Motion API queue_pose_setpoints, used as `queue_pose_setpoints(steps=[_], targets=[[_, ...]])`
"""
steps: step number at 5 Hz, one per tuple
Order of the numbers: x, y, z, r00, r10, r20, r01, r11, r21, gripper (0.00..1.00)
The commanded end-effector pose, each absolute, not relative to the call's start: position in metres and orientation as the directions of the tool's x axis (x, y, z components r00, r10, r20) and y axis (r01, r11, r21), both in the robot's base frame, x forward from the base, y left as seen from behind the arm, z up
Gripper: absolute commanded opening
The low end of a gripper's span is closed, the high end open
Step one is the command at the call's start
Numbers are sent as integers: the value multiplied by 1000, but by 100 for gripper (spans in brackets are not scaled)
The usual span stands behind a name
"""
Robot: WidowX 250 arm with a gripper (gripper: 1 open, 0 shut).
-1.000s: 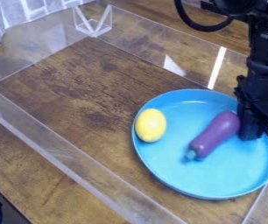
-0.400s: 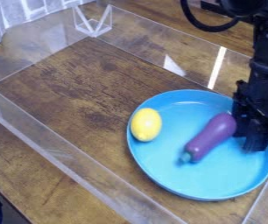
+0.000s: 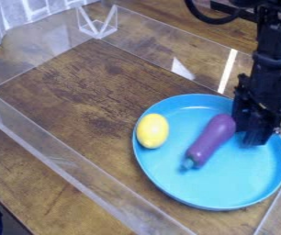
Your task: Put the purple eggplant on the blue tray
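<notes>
The purple eggplant [image 3: 209, 141] lies flat on the blue tray [image 3: 235, 181], stem end toward the front left and its thick end up by the gripper. My gripper [image 3: 257, 129] points straight down over the tray's right side, right at the eggplant's thick end. Its black fingers [image 3: 243, 126] stand apart, open, and do not clasp the eggplant.
A yellow lemon [image 3: 153, 131] sits at the tray's left rim. Clear acrylic walls [image 3: 57, 156] border the wooden table on the left and front, and a clear plastic stand [image 3: 99, 18] is at the back. The tray reaches close to the table's right edge.
The fingers have moved left with the eggplant's thick end and the hand has lifted slightly. The eggplant, lemon and tray have shifted a little to the left.
</notes>
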State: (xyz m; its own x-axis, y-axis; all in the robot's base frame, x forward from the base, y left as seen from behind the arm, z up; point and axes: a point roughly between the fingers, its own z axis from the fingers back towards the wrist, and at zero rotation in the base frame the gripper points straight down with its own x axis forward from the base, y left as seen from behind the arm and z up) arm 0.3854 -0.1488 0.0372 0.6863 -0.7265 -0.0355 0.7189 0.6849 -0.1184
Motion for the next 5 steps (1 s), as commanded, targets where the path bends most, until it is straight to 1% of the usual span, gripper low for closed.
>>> queue_pose_setpoints(steps=[1, 3, 5], targets=[[398, -149, 58, 700, -714, 30, 713, 696, -79, 100], [405, -149, 39, 848, -529, 29, 530, 845, -72, 100], [403, -174, 45, 804, -594, 34, 595, 802, -58, 100]])
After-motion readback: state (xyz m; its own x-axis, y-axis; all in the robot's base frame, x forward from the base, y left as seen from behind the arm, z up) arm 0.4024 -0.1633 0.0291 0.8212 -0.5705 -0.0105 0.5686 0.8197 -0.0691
